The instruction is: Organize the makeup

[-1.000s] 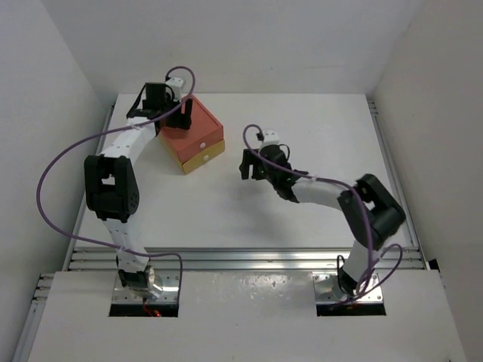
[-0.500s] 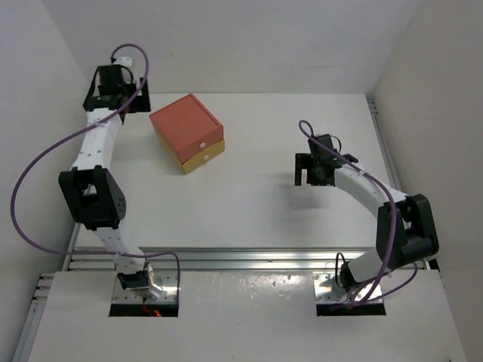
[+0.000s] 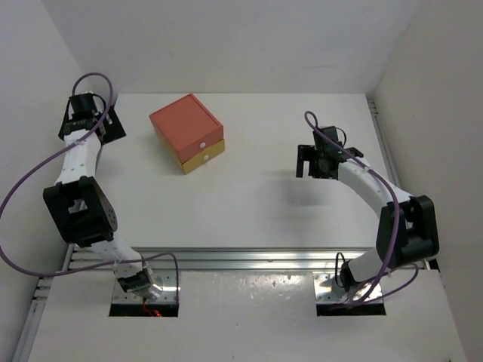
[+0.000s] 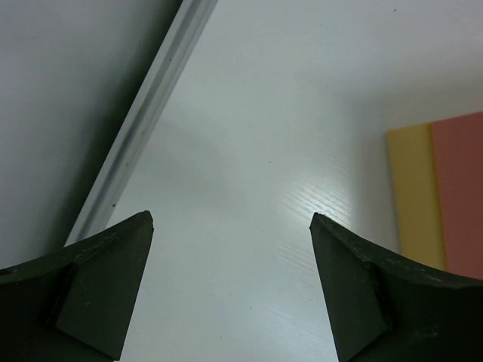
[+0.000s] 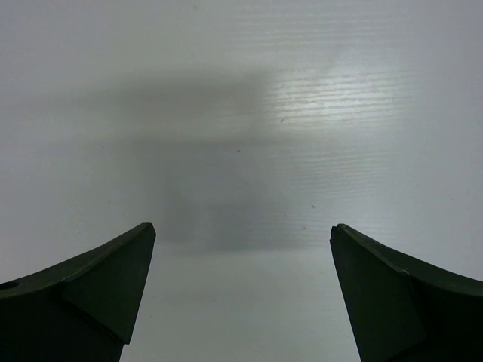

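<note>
**Top external view.** The left hand (image 3: 96,128) sits at the far-left corner of the worktop (image 3: 249,204), well apart from the orange-red and yellow drawer box (image 3: 187,130). The right hand (image 3: 311,167) hangs over bare surface on the right side, also well apart from the box. Both drawer fronts look flush with the box body. No item of the makeup is visible on the worktop. It cannot be told from this view whether the items lie inside the box.

**Left wrist view.** The left hand (image 4: 230,226) has its jaws spread wide with nothing between them. Below it are bare worktop and the edge rail (image 4: 143,121). A strip of the drawer box (image 4: 441,196) shows at the right margin.

**Right wrist view.** The right hand (image 5: 241,230) also stands fully spread and empty, with only bare worktop and its own shadow beneath.

**Step in hand (judgement).** With nothing loose in view and both drawers shut, the sorting appears finished or nearly so, and the step is a clean stand-off.
- Keep both hands spread and clear of the box so no finger snags a drawer front.
- Confirm both drawers are fully seated before parking the arms.
- If an item still has to be stowed, locate it first. None of the three views shows one.
</note>
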Controlling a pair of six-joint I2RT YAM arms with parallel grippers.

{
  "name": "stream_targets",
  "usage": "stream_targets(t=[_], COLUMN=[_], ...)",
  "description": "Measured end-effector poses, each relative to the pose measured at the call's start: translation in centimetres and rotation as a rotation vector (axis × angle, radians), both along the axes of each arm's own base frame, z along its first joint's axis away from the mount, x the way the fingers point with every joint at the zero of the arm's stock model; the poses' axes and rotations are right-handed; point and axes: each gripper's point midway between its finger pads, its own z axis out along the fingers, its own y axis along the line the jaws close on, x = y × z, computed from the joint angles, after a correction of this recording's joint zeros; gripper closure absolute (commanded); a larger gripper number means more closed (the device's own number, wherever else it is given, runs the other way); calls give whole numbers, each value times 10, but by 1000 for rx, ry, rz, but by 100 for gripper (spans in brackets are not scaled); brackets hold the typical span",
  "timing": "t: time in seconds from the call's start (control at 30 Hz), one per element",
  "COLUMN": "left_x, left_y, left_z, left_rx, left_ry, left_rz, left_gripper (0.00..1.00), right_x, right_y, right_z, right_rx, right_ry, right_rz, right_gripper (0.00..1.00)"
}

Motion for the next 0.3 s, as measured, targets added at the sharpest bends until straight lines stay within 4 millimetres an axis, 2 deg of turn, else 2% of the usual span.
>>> stream_targets(t=[0.3], left_x=[10], left_y=[-16], left_z=[3], left_rx=[-70], left_ry=[-44], left_rz=[-70], left_gripper=[9], right_x=[6], right_y=[5], right_z=[4], right_rx=[27], right_ry=[-34], right_rz=[2], right_gripper=[0])
